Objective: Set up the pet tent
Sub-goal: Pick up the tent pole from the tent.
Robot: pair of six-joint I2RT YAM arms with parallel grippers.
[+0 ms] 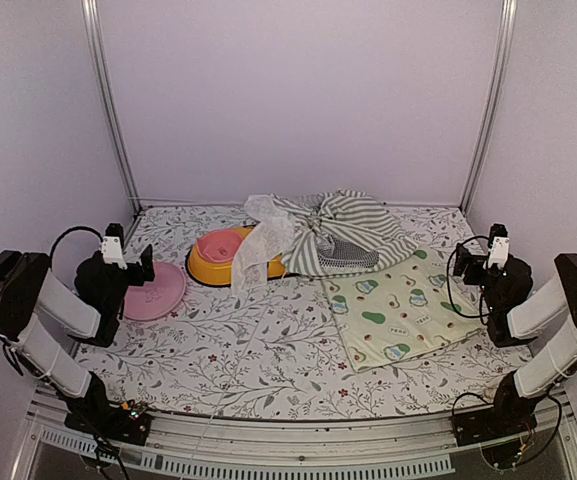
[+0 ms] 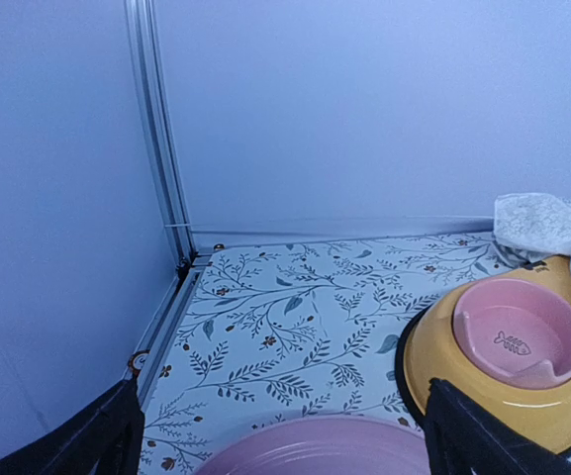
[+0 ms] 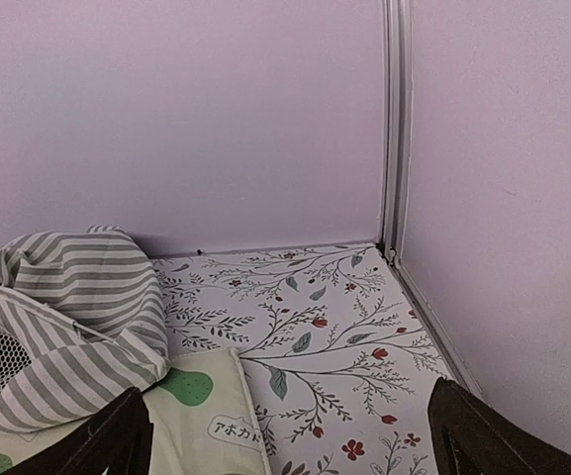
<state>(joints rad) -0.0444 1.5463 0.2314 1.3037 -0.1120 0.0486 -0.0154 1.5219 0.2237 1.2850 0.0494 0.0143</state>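
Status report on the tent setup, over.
Both open, empty: left gripper, right gripper. Collapsed tent at back, lace over orange bowl, edge on mat. Pink dish beside left gripper.

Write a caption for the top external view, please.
Collapsed tent lies at the back, overlapping bowl and mat; left claw and right claw open at the sides.

Pet tent (image 1: 353, 218) crumpled btwn orange bowl (image 1: 204, 271) & avocado mat (image 1: 398, 312)
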